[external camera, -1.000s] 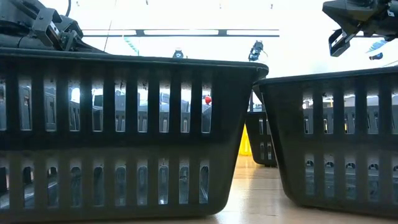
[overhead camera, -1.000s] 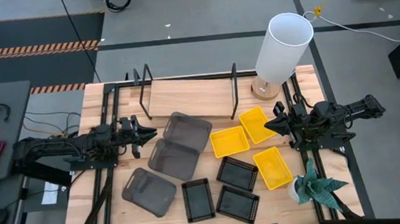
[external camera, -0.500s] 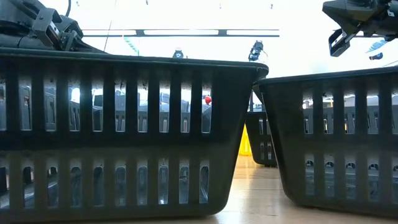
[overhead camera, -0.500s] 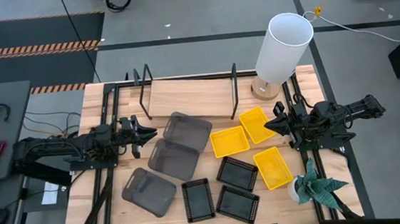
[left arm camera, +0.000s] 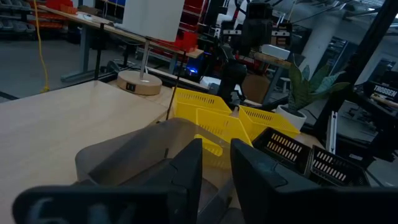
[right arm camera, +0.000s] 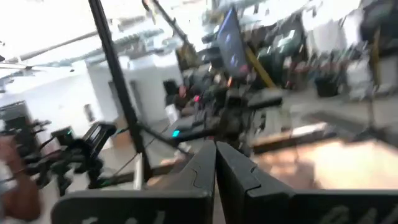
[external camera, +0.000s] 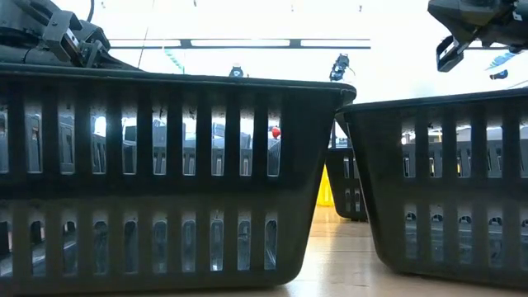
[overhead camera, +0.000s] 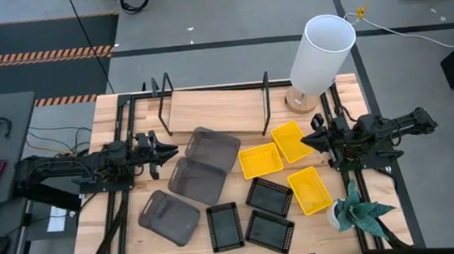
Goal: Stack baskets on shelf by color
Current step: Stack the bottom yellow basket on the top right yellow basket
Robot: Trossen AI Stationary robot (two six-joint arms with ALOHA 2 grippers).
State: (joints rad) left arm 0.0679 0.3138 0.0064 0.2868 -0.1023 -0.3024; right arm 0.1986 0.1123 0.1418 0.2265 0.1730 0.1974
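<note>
In the high view three grey baskets (overhead camera: 212, 148) (overhead camera: 197, 180) (overhead camera: 169, 217) lie flat on the table's left middle. Three yellow baskets (overhead camera: 260, 160) (overhead camera: 292, 140) (overhead camera: 310, 189) lie on the right, and three black mesh baskets (overhead camera: 268, 196) (overhead camera: 224, 225) (overhead camera: 269, 231) near the front edge. The light-wood shelf (overhead camera: 214, 112) stands at the far edge with nothing on it. My left gripper (overhead camera: 167, 154) (left arm camera: 216, 146) hovers left of the grey baskets, open by a narrow gap. My right gripper (overhead camera: 304, 143) (right arm camera: 216, 149) is shut and hovers right of the yellow baskets, above the table.
A tall white cylinder (overhead camera: 323, 54) on a round wooden base stands at the far right corner. A small potted plant (overhead camera: 355, 210) sits at the near right. In the low view two black baskets (external camera: 165, 173) (external camera: 445, 181) fill the foreground. The shelf's black wire uprights (overhead camera: 162, 100) (overhead camera: 265, 100) stand at its ends.
My right gripper has risen slightly above the table; it stays shut. The baskets have kept their places.
</note>
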